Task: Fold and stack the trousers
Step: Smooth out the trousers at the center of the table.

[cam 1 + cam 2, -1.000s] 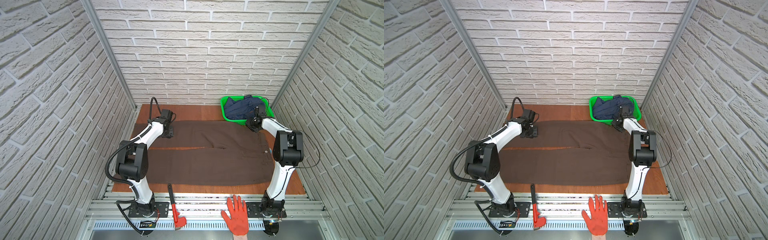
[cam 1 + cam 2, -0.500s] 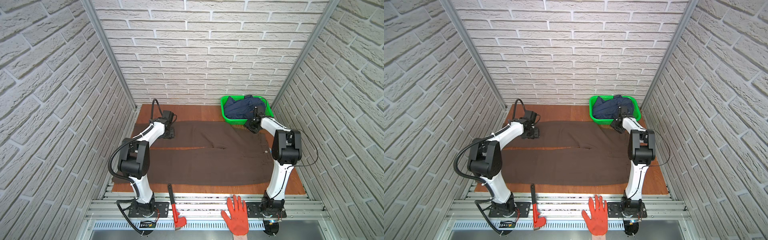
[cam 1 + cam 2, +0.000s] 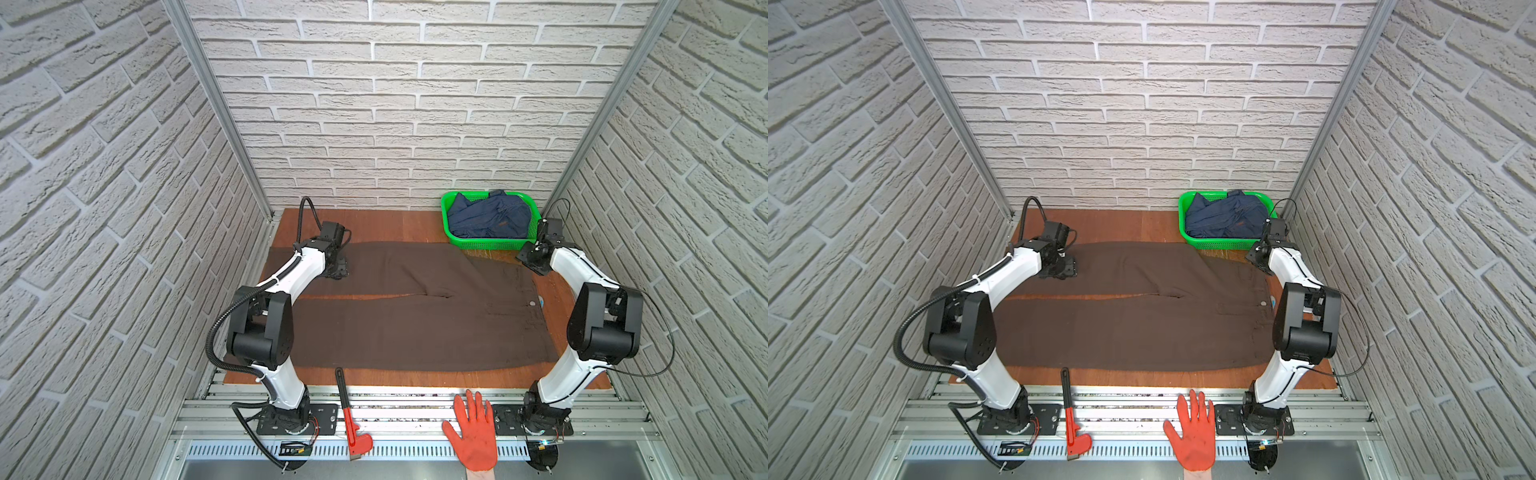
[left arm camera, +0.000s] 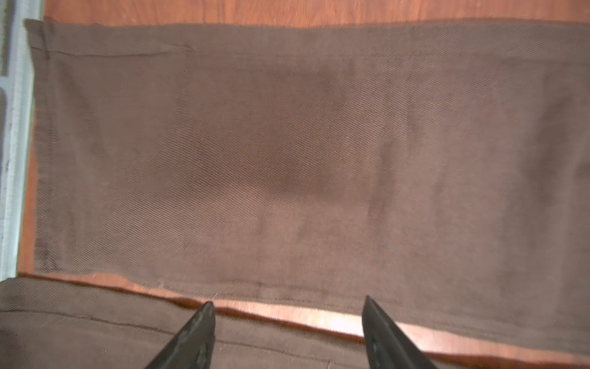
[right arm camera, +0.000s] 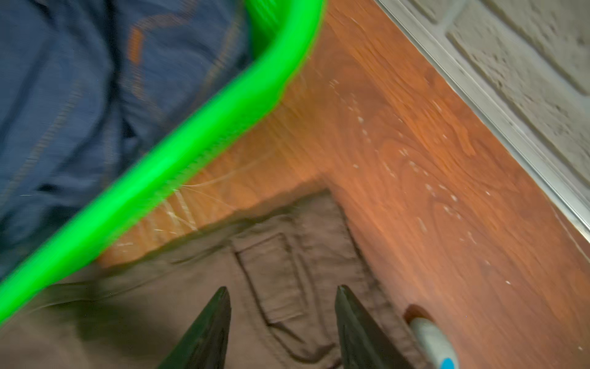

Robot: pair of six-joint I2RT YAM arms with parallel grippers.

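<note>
**On the wooden table, brown trousers lie flat under two parted grippers**

Across the table (image 3: 395,224) the trousers (image 3: 415,324) are spread full length, waist toward the robot's right and hems toward its left. The two legs lie side by side with a thin strip of wood showing between them. A pale button (image 3: 533,304) sits at the waistband, with no writing legible on it.

Behind the waist, at the far right corner, a green basket (image 3: 445,216) holds a blue denim garment (image 3: 490,214). Its small brown patch (image 3: 493,224) is too small to read, and the right wrist view is too blurred to help.

From its base at the near edge, the left arm rises to a bent elbow. Its forearm then stretches out over the far leg, near the hem end. The left gripper (image 4: 288,301) points down with its fingers well apart and nothing between them, the tips over the strip between the legs.

On the other side the right arm folds at a high elbow and reaches to the far corner of the waist, just beside the basket. The right gripper (image 5: 282,287) hangs over a belt loop, fingers apart and holding nothing. A pale pen-like object with a blue tip (image 5: 431,342) lies just beside the waistband.

Along the near metal rail lie a red pipe wrench (image 3: 351,419) and an orange gloved hand (image 3: 473,436), flat with fingers spread.
</note>
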